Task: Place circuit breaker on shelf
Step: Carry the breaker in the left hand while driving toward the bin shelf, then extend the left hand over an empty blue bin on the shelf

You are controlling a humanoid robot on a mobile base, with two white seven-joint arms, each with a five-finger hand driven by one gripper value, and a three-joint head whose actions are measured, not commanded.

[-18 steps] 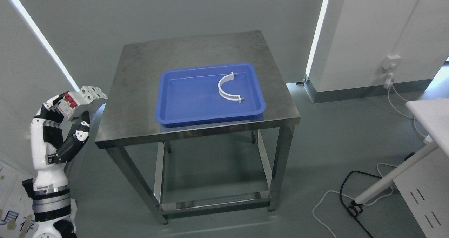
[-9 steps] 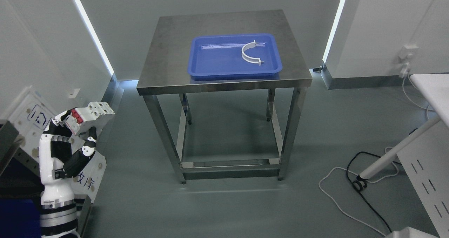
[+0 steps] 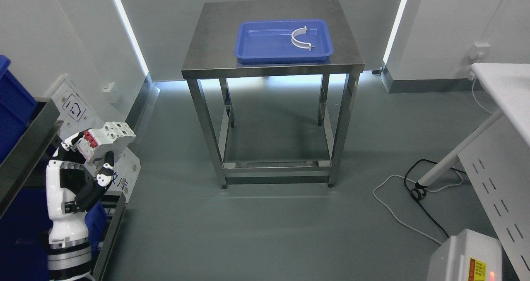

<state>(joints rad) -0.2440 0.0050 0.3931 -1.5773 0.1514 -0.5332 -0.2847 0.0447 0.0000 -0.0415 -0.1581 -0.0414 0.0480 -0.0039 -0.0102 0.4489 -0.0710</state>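
Carry step: left hand [image 3: 85, 157] fingers clamped round circuit breaker [image 3: 108, 139], beside shelf [image 3: 29, 150] edge at left. Next: lift, reach over, set down.

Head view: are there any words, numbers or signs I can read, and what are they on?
None can be read as words.
White leaning board: a blue house-shaped sign near its top; blue characters low on it, half hidden, unreadable.
Light grey box: a yellow and red sticker, print too small.
White and red circuit breaker in the left robot hand: no readable print.

Shelf [image 3: 25, 148] cropped at left edge
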